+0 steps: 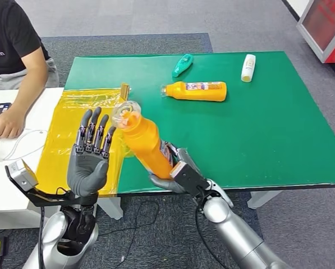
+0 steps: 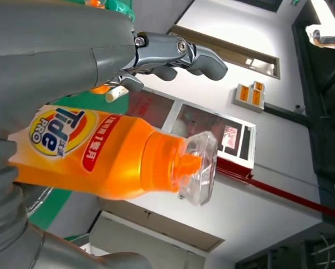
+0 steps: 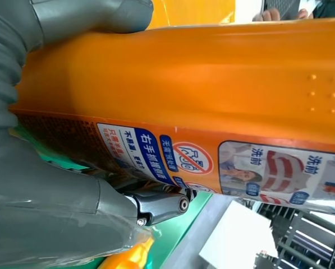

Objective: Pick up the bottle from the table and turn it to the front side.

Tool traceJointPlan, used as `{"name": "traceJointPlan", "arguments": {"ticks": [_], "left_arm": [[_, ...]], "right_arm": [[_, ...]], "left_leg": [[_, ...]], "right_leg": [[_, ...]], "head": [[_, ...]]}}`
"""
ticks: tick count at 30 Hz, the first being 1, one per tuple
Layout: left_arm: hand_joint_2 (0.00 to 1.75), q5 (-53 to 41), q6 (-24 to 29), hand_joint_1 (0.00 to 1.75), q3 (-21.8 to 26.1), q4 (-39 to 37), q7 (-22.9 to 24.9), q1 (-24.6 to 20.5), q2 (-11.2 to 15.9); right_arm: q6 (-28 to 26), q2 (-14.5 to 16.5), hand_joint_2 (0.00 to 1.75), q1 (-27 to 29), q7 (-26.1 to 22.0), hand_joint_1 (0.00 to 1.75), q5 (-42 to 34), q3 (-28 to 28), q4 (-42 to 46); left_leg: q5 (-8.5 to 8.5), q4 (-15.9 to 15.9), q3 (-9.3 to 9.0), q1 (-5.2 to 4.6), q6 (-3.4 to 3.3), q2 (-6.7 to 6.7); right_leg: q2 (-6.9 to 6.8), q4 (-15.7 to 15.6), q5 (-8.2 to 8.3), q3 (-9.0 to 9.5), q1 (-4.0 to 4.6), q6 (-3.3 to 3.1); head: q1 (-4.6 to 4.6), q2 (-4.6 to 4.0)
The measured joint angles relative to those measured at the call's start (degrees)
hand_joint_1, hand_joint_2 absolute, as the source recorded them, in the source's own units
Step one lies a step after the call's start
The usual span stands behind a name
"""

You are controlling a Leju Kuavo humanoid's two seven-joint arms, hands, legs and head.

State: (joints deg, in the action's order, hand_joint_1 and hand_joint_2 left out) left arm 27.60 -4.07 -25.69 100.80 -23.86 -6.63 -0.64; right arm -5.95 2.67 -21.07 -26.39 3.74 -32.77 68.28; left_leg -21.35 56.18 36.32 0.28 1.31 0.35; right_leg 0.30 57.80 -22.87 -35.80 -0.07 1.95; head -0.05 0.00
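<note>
My right hand [image 1: 178,171] grips the base of an orange Tide bottle [image 1: 145,140] and holds it tilted above the table's near edge, its clear cap [image 1: 126,114] pointing up and to the left. In the right wrist view my fingers [image 3: 161,204] wrap the bottle [image 3: 225,95] over its back label. My left hand [image 1: 89,154] is raised beside the cap with fingers spread and holds nothing. The left wrist view shows the bottle [image 2: 102,154] with its Tide front label facing that camera, my left fingers [image 2: 178,53] apart from it.
A second orange bottle [image 1: 197,91] lies on the green table [image 1: 262,129], with a teal bottle [image 1: 182,65] and a white bottle [image 1: 248,67] behind it. A yellow sheet [image 1: 64,134] covers the left side. A person [image 1: 13,61] sits at the far left by a laptop.
</note>
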Motion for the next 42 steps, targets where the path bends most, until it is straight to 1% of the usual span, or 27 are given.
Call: {"name": "traceJointPlan", "arguments": {"ticks": [3,8,15,16,17,19,20,21,23,29,35,42], "left_arm": [[1.75,-0.31,0.67,0.0,-0.09,0.04,-0.06,0.02,0.27],[1.75,-1.02,2.13,0.0,-0.1,0.02,-0.02,0.01,0.64],[1.75,-1.38,3.43,0.0,-0.08,-0.76,2.08,-0.43,1.2],[1.75,-1.33,3.46,0.0,-0.06,-0.95,2.29,-0.59,1.26],[1.75,-1.25,3.48,0.0,-0.03,-1.18,2.49,-0.74,1.3],[1.75,-0.93,3.48,0.0,0.09,-1.63,3.11,-1.09,1.32],[1.75,-0.7,3.5,0.0,0.16,-1.86,3.56,-1.29,1.31],[1.75,-0.44,3.56,0.0,0.21,-2.1,4.12,-1.49,1.3],[1.75,-0.1,3.9,0.0,0.25,-2.64,5.28,-1.75,1.26],[1.75,1.44,4.19,0.0,0.25,-4.4,7.19,-2.06,1.1],[1.75,4.15,1.77,0.0,0.02,-5.62,10.33,-2.6,1.1],[1.75,3.64,-0.97,0.0,-1.98,-6.61,11.69,-2.67,1.47]], "right_arm": [[-0.19,0.0,1.75,-0.18,0.02,1.74,0.44,0.13,-0.34],[-1.78,0.0,1.75,-0.36,-0.14,1.75,3.46,-0.06,-0.44],[-2.64,0.0,1.75,-0.3,0.25,1.74,7.0,-1.02,-0.35],[-2.6,0.0,1.75,-0.25,0.29,1.71,7.25,-1.28,-0.28],[-2.54,0.0,1.75,-0.22,0.36,1.63,7.44,-1.55,-0.17],[-2.49,0.0,1.75,-0.16,0.69,1.28,7.92,-2.0,0.07],[-2.6,0.0,1.75,-0.15,0.99,1.3,8.25,-2.26,0.18],[-2.79,0.0,1.75,-0.13,1.31,1.38,8.65,-2.51,0.27],[-3.16,0.0,1.75,-0.1,1.86,1.73,9.29,-2.92,0.39],[-3.38,0.0,1.75,-0.1,2.46,1.75,10.31,-3.3,1.44],[-3.54,0.0,1.75,-0.26,2.84,1.75,10.25,-3.29,1.97],[-3.59,0.0,1.75,-1.32,2.85,1.75,10.26,-3.17,1.98]], "left_leg": [[0.0,0.0,0.0,0.0,0.0,0.0],[0.0,0.0,0.0,0.0,0.0,0.0],[0.0,0.0,0.0,0.0,0.0,0.0],[0.0,0.0,0.01,0.0,0.0,0.0],[0.0,0.0,0.01,0.0,0.0,0.0],[0.0,0.0,0.0,0.0,0.0,0.0],[0.0,0.0,0.0,0.0,0.0,0.0],[0.0,0.0,0.0,0.0,0.0,0.0],[0.0,0.0,0.0,0.0,0.0,0.0],[0.0,0.0,0.01,0.0,0.0,0.0],[0.0,0.0,0.01,0.0,0.0,0.0],[0.0,0.0,0.01,0.0,0.0,0.0]], "right_leg": [[0.0,0.0,0.0,0.0,0.0,0.0],[0.0,0.0,0.01,-0.01,0.0,0.0],[0.0,0.0,0.0,-0.02,0.0,0.0],[0.0,0.0,0.0,-0.03,0.0,0.0],[0.0,0.0,0.0,-0.03,0.0,0.0],[0.0,0.0,0.0,-0.02,0.0,0.0],[0.0,0.0,0.0,-0.02,0.0,0.0],[0.0,0.0,0.0,-0.02,0.0,0.0],[0.0,0.0,0.0,-0.02,0.0,0.0],[0.0,0.0,0.0,-0.03,0.0,0.0],[0.01,0.0,0.01,-0.03,0.0,0.0],[0.0,0.0,0.01,-0.03,0.0,0.0]], "head": [[0.01,0.0],[0.0,0.0],[-0.01,0.0],[-0.01,0.0],[-0.01,0.0],[-0.01,0.0],[-0.01,0.0],[0.0,0.0],[0.0,0.0],[0.0,0.0],[-0.01,0.0],[0.0,0.0]]}}
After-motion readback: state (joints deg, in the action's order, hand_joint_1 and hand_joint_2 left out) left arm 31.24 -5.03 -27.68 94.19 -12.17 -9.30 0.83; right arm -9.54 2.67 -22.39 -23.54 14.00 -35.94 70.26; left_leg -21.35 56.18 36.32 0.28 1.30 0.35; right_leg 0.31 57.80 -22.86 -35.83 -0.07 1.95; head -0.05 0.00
